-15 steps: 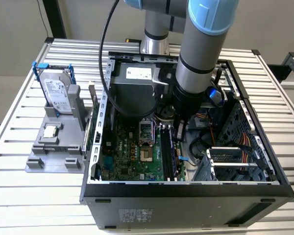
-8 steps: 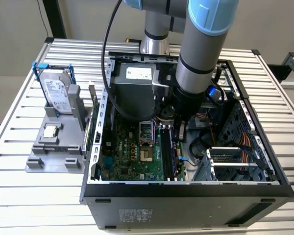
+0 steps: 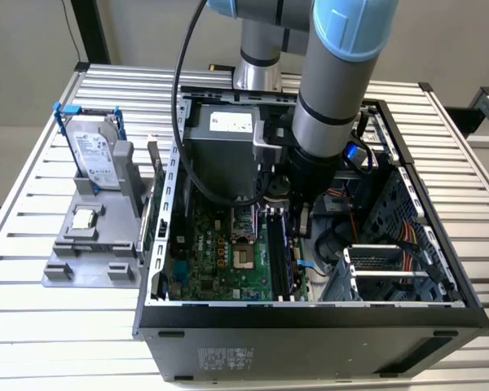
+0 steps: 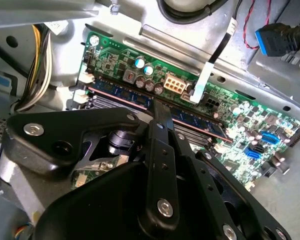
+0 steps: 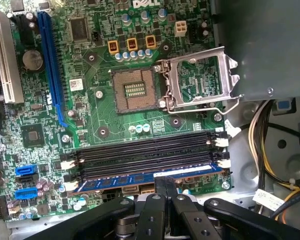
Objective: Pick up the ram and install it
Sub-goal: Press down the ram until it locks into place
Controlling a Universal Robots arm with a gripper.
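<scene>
The ram is a thin blue stick lying in the outermost of the long black slots on the motherboard. In the second wrist view the ram runs slantwise across the board. My gripper is shut, its two black fingers pressed together, with the tips on the ram's upper edge near its middle. In the exterior view the gripper reaches down into the open computer case, over the slots.
An open processor socket with its raised metal frame lies beside the slots. The power supply and cable bundles crowd the case. Outside, a grey holder carries a hard drive and a processor chip.
</scene>
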